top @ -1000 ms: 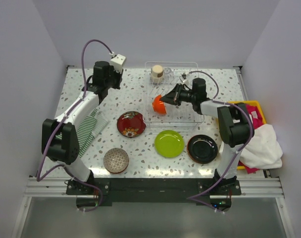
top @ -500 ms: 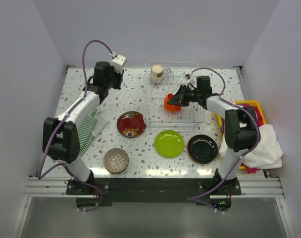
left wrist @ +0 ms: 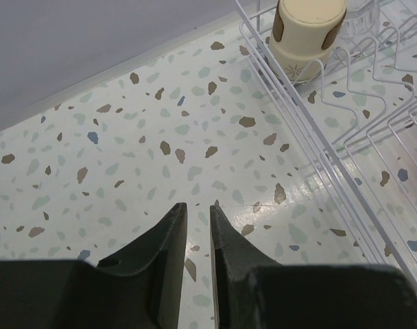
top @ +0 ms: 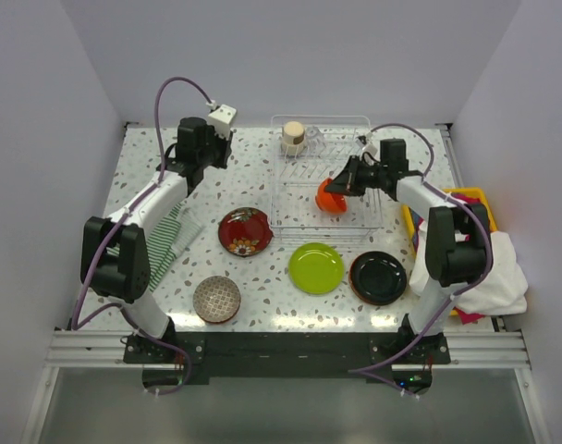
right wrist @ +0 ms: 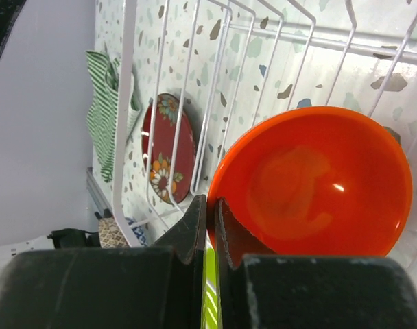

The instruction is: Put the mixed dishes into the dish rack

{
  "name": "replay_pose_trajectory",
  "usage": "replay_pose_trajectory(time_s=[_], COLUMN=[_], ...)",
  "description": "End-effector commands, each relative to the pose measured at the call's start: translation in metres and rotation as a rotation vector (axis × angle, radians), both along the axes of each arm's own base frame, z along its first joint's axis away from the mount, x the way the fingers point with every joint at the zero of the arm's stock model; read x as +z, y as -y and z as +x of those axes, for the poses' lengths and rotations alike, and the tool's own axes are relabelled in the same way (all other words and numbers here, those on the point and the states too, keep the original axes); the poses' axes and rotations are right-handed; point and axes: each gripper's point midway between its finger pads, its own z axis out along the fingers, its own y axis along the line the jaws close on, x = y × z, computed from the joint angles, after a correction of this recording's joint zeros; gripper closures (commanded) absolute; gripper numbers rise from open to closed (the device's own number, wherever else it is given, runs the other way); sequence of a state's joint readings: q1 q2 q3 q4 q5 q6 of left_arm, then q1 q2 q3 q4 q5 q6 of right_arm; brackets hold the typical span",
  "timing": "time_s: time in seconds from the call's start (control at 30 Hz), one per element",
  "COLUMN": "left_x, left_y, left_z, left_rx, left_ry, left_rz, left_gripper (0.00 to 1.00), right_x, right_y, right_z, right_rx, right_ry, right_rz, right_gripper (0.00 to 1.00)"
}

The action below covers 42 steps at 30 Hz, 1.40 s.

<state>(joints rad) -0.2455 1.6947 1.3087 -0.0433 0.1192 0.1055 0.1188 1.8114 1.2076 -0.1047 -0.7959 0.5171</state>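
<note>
My right gripper [top: 343, 184] is shut on the rim of the orange bowl [top: 330, 196] and holds it tilted inside the dish rack [top: 322, 228], right of its middle. In the right wrist view the jaws [right wrist: 210, 200] pinch the bowl's [right wrist: 311, 178] left rim among the rack wires [right wrist: 126, 103]. A beige cup [top: 293, 137] stands in the rack's far left corner. My left gripper [top: 210, 155] hovers left of the rack, slightly open and empty [left wrist: 198, 205], with the beige cup [left wrist: 308, 27] ahead. The dark red plate [top: 245, 230], lime green plate [top: 316, 267], black plate [top: 378, 277] and patterned bowl [top: 216, 299] lie on the table.
A green-white striped cloth [top: 170, 242] lies under the left arm. A yellow bin [top: 475, 195] with coloured cloths and a white cloth [top: 489, 268] sits at the right edge. A clear glass [left wrist: 363, 17] stands in the rack beside the beige cup.
My right gripper has carried the orange bowl to the right inside the rack, from its left side to right of the middle. The left arm has barely moved.
</note>
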Motion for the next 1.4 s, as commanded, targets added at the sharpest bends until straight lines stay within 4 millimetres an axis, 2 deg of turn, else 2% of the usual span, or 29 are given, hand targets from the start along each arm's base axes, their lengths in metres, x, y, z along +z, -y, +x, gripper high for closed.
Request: replay_pose_trajectory(time_s=[0.0,0.03,0.1,0.13,0.2,0.23,0.27,0.33,0.7,0.87,0.97,1.0,1.17,1.3,1.37], left_x=[0.006,0.005,0.004,0.005,0.007,-0.001,-0.002,-0.003,-0.004,-0.002,-0.002,-0.002,-0.009,-0.014,-0.015], left_y=[0.007,0.007,0.006,0.006,0.006,0.005,0.004,0.003,0.002,0.006,0.009,0.011,0.016,0.021,0.022], left_z=[0.004,0.003,0.003,0.002,0.002,-0.002,-0.002,-0.003,-0.006,-0.005,-0.003,-0.003,-0.003,-0.004,-0.004], left_rx=[-0.015,-0.017,-0.014,-0.014,-0.017,-0.018,-0.016,-0.017,-0.014,-0.021,-0.025,-0.028,-0.027,-0.037,-0.038], left_ry=[0.035,0.034,0.027,0.03,0.035,0.003,-0.002,-0.004,-0.018,-0.014,-0.009,-0.01,-0.016,-0.024,-0.026], left_rz=[-0.025,-0.023,-0.021,-0.022,-0.016,-0.004,-0.001,0.004,0.034,0.043,0.043,0.045,0.028,0.02,0.016], left_gripper=[0.75,0.75,0.75,0.75,0.75,0.75,0.75,0.75,0.75,0.75,0.75,0.75,0.75,0.75,0.75], right_x=[0.044,0.057,0.061,0.065,0.063,0.064,0.057,0.059,0.028,0.013,0.005,-0.004,-0.019,-0.035,-0.034], right_y=[-0.015,-0.018,-0.023,-0.028,-0.032,-0.033,-0.035,-0.039,-0.042,-0.041,-0.035,-0.032,-0.018,-0.01,-0.008], right_z=[-0.003,0.005,0.006,0.011,0.011,0.013,0.014,0.015,0.018,0.012,0.006,0.001,-0.008,-0.009,-0.007], right_rx=[-0.01,-0.015,-0.036,-0.026,-0.036,-0.038,-0.049,-0.041,-0.08,-0.076,-0.07,-0.081,-0.067,-0.091,-0.094], right_ry=[0.013,0.084,0.034,0.071,0.038,0.053,0.012,0.027,-0.084,-0.122,-0.125,-0.176,-0.161,-0.196,-0.182], right_rz=[0.182,0.226,0.298,0.328,0.37,0.387,0.408,0.435,0.511,0.495,0.432,0.402,0.303,0.242,0.244], right_gripper=[1.0,1.0,1.0,1.0,1.0,1.0,1.0,1.0,1.0,1.0,1.0,1.0,1.0,1.0,1.0])
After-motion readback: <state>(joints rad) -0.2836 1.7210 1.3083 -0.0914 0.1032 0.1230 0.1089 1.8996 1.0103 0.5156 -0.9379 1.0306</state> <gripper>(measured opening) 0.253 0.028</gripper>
